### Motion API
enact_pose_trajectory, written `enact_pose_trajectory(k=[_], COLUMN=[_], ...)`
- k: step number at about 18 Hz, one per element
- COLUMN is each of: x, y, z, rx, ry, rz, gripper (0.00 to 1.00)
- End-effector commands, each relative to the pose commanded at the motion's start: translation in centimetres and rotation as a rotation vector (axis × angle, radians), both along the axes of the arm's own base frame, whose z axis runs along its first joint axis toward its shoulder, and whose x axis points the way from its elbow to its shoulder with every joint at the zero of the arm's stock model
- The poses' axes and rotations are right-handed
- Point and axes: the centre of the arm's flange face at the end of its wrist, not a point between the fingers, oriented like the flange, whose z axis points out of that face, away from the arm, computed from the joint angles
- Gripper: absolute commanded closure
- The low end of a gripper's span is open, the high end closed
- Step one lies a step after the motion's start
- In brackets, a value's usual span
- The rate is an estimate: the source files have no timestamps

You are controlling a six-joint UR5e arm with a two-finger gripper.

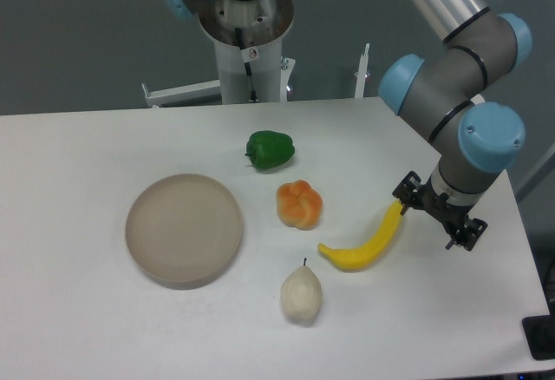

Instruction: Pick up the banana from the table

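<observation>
- White tabletop [78, 180] fills my view, with a grey wall and the arm's pedestal behind it.
- My gripper [431, 215] hovers well above the near right part of the table, in the picture right at the upper tip of the banana [368, 244].
- From the tool, the banana runs away to the lower left of the picture; its long axis is a diagonal, curving flat at the far, fatter end.
- That far end lies on the table, while the tip at the tool looks slightly raised, though I can't be sure of that from this one angle.
- The fingers show under the wrist, so I can tell that they are spread open, not closed on the tip.
- Beyond the banana's far end from the tool lies a pale pear [301, 294], near but apart from it.
- An orange fruit [299, 204] lies farther out on the tool's left in the picture, with a green pepper [270, 149] behind it and a round beige plate [143, 250] well apart.
- My judgement: a grip at the very tip leaves most of the length hanging out to one side, so I'd expect it to swing or droop on a lift.
</observation>
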Motion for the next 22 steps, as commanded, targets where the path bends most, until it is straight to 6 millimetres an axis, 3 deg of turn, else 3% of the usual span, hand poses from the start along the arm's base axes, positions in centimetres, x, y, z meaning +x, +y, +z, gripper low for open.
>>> enact_pose_trajectory(k=[3,5,16,22], x=[2.0,3.3,2.9,4.0], y=[1.4,2.3,3.1,3.8], z=[0.4,-0.6,-3.3,-5.1], rx=[0.002,-0.008,-0.008,-0.026], ry=[0.006,-0.004,-0.006,-0.029], rz=[0.037,0.031,0.063,0.051], gripper=[0.00,0.00,0.00,0.00])
